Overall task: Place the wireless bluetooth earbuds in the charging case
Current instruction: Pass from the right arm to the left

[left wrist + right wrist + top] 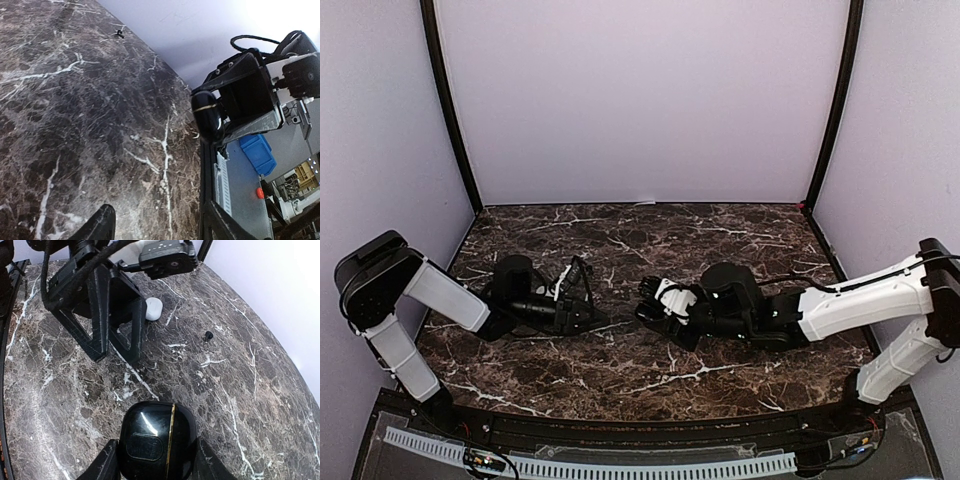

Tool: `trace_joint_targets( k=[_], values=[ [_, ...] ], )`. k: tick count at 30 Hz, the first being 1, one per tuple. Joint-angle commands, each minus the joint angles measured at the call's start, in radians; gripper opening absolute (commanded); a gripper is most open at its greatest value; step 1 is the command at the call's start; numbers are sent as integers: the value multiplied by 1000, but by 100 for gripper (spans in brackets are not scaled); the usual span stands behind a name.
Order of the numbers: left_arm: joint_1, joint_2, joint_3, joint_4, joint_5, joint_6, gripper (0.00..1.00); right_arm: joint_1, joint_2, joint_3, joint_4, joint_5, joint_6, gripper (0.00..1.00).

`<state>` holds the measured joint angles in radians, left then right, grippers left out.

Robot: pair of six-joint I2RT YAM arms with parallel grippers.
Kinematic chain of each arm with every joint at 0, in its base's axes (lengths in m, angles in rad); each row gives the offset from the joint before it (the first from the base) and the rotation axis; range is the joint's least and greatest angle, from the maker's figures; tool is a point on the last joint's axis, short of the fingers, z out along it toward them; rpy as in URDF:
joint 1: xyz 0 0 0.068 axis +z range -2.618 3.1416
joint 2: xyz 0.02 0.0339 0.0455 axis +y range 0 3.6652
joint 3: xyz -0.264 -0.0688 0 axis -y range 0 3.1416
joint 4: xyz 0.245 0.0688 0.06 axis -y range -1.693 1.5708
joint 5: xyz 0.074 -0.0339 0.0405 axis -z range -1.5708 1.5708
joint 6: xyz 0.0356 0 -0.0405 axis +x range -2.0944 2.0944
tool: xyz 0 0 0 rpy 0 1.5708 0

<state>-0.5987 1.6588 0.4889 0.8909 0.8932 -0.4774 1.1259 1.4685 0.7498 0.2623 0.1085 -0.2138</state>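
I look down on a table (650, 235) of dark brown marble veined in white, closed in by a pale lavender back wall (640, 100) and matching side walls (370, 150), with black posts (450, 110) running up both back corners. Along the near edge I see a black ledge (620, 430) carrying a white slotted strip (600, 465), and the light is soft and even, leaving only a dull sheen on the stone. Through the left wrist camera I catch, past the table's edge, a grey surface (240, 185) with a blue bin (257, 152) and a small red knob (259, 192) near it
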Motion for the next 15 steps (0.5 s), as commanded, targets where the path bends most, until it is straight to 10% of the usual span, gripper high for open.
trace_joint_targets(
  k=[1,15],
  values=[
    [-23,1,-14,182,82,-81,63,60,33,35,66,105,-42,38],
    [-67,65,-11,337,112,-189,52,128,161,139,105,190,-98,39]
  ],
)
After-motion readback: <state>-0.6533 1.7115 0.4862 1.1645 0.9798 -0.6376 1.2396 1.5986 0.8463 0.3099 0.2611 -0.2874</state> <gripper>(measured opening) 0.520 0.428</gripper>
